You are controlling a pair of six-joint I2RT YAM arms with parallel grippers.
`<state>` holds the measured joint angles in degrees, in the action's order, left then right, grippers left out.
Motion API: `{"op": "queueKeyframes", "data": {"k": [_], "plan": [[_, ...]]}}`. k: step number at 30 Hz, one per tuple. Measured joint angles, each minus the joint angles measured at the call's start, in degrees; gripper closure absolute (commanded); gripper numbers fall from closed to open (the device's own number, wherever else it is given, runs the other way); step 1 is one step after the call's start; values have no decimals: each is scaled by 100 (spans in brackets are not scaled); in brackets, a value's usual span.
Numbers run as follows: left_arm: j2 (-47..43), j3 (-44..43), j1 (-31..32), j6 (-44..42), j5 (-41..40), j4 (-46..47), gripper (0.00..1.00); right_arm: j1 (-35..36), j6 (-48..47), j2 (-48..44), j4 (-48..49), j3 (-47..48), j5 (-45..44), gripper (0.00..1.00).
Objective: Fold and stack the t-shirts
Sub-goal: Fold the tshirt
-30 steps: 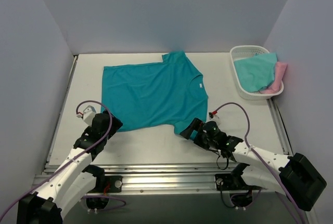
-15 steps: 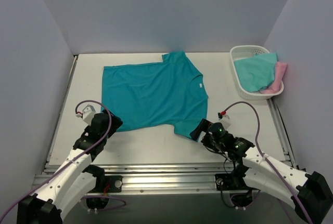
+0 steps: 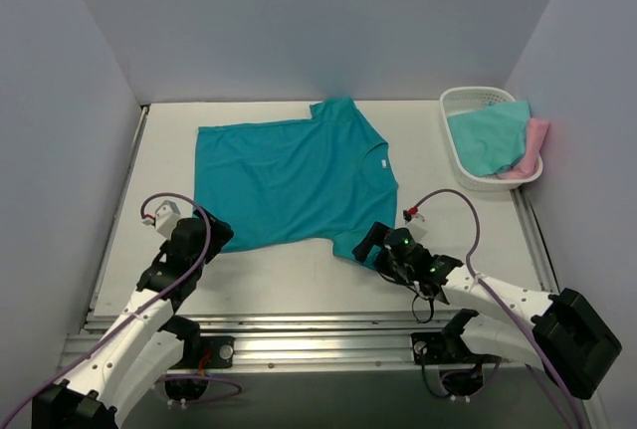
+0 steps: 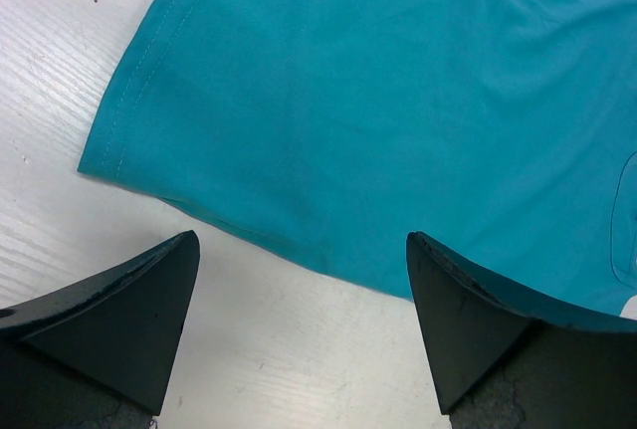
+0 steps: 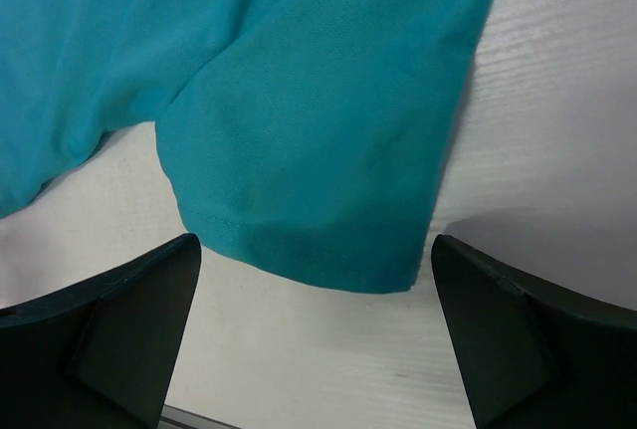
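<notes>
A deep teal t-shirt [image 3: 294,175] lies spread flat in the middle of the table, with one sleeve pointing toward the near edge. My left gripper [image 3: 206,234] is open at the shirt's near-left hem corner [image 4: 105,162]. The left wrist view shows that gripper [image 4: 302,242] with its jaws wide apart over the hem edge. My right gripper [image 3: 371,246] is open at the near sleeve [image 5: 328,170], and in its wrist view this gripper [image 5: 316,242] straddles the sleeve's hem without clamping it. An aqua t-shirt [image 3: 488,135] and a pink t-shirt [image 3: 537,140] lie in the basket.
A white slotted basket [image 3: 466,93] stands at the back right, near the right wall. Grey walls close in the table on the left, back and right. A metal rail [image 3: 318,324] runs along the near edge between the arm bases.
The right arm swung out to the right and came back, so its gripper is again at the near sleeve. The left gripper has hardly moved. The teal shirt lies as before.
</notes>
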<state>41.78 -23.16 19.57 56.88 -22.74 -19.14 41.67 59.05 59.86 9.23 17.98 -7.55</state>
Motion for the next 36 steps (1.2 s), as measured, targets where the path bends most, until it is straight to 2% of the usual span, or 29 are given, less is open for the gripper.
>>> {"op": "queueKeyframes", "data": {"k": [2,4,5,6,7,9,15,21,24,31,33,36], "plan": [[-4,0,0,0,-2,-13,6,0,-20,151,179,28,2,12],[-7,0,0,0,-2,-35,6,0,-50,262,284,50,4,34],[-11,0,0,0,0,-42,6,0,-52,313,295,52,11,49],[-20,0,0,0,0,-48,6,0,-66,361,291,52,9,79],[-35,0,0,0,0,-61,6,0,-83,387,278,52,22,88],[-92,0,0,7,0,-105,6,0,-42,400,201,50,26,100],[-409,35,0,201,-127,-271,6,0,-33,151,-28,20,-11,100],[-468,378,0,1008,-621,-520,6,0,-44,-382,-358,22,-188,100],[-131,404,0,1436,-754,-601,6,0,-66,-599,-529,22,-284,100],[1377,55,0,2181,-929,-728,5,0,-195,-852,-822,68,-391,100],[1646,-35,0,2260,-955,-566,0,0,-251,-861,-879,114,-413,100],[1987,-151,4,2356,-977,-262,11,-2,-313,-879,-949,166,-426,100]]}}
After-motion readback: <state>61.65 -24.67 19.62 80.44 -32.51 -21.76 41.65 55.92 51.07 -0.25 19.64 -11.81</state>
